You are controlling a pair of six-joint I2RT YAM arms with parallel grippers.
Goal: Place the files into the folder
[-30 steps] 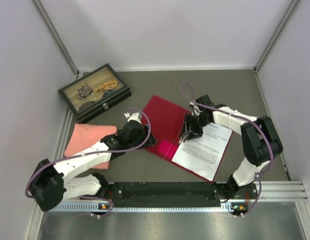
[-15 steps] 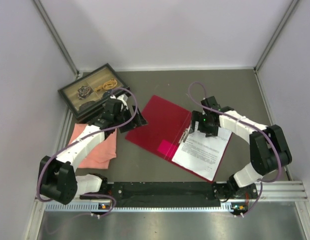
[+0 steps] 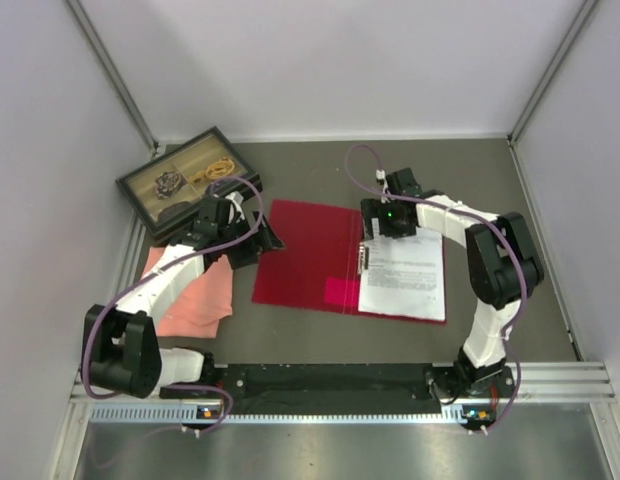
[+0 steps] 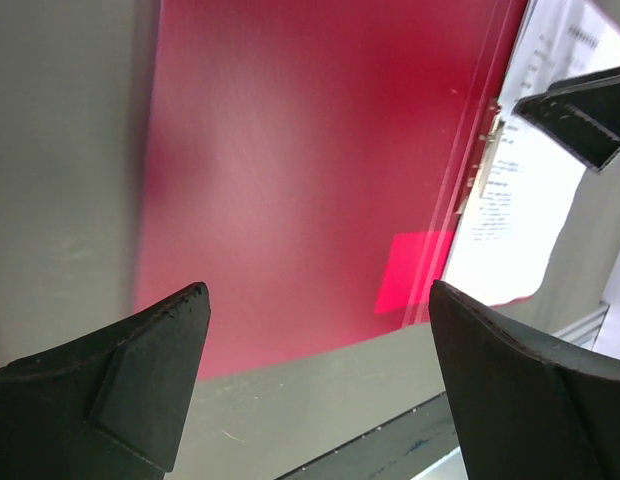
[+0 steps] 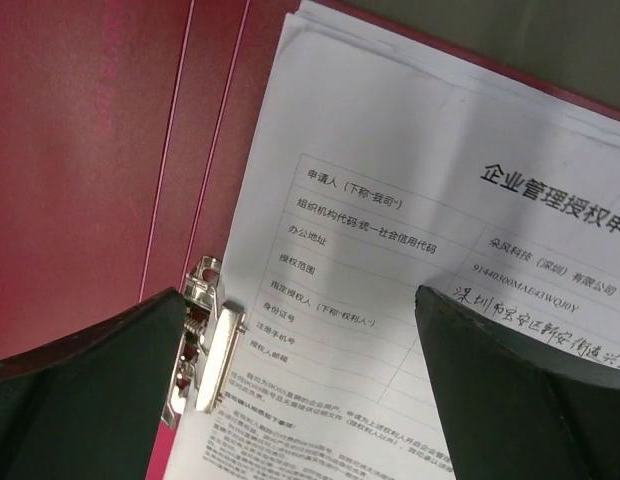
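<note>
Jaws are held apart, empty, on left gripper [image 3: 266,240] and right gripper [image 3: 380,226]; files [image 3: 402,282] are laid in the open folder [image 3: 305,262], whose left cover is best pinched at its edge and folded over slowly.

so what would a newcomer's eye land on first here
The red folder lying open mid-table grabs the eye, with the files on its right half by the metal clip. Both arms hover over it with jaws open: the left gripper near its left edge, the right gripper over the files' top.
</note>
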